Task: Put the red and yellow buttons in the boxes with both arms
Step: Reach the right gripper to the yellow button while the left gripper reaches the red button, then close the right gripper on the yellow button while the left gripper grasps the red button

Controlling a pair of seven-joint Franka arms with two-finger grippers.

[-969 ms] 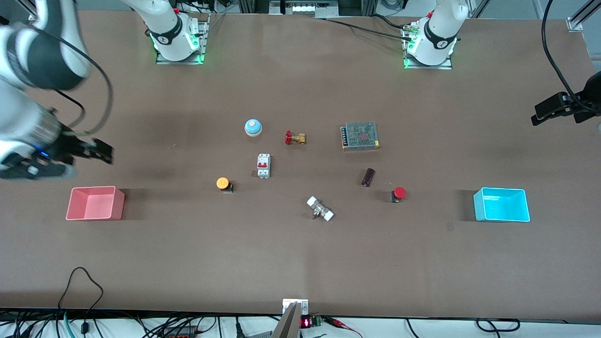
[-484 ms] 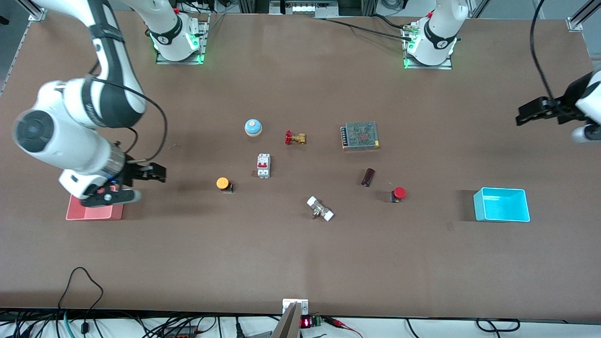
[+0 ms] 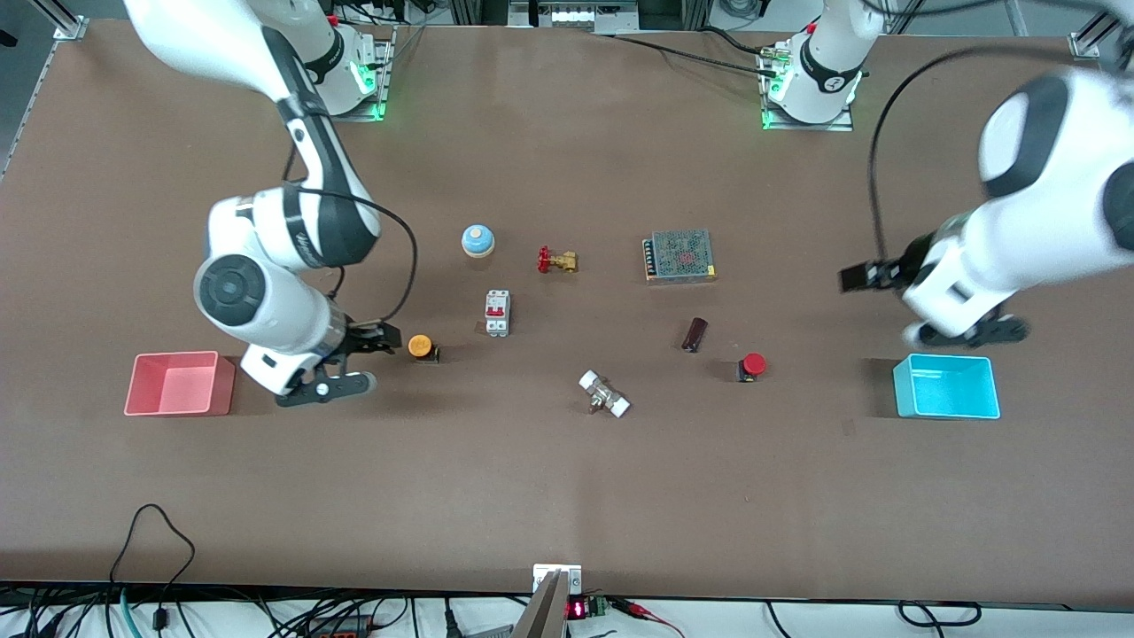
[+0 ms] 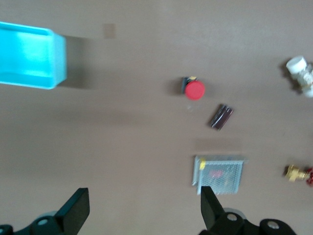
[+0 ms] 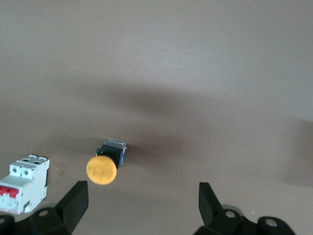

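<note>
Now both end effectors are wide open and empty, the right end effector (image 3: 376, 339) beside the yellow button (image 3: 421, 346), the left end effector (image 3: 864, 276) above the worktop (image 3: 567, 496) near the blue box (image 3: 946, 386), the red button (image 3: 752, 365) well apart.

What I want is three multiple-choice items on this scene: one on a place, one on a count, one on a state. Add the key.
1. The right hand is over:
A) the red button
B) the table, between the pink box and the yellow button
C) the pink box itself

2. Buttons lying in a box:
A) none
B) one
C) two

3. The left hand is:
A) open and empty
B) shut on the red button
C) shut on the yellow button

Key:
1 B, it hangs just short of the yellow button.
2 A, the red button and the yellow one both sit on the table.
3 A, its wrist view shows it spread wide with nothing held.
</note>
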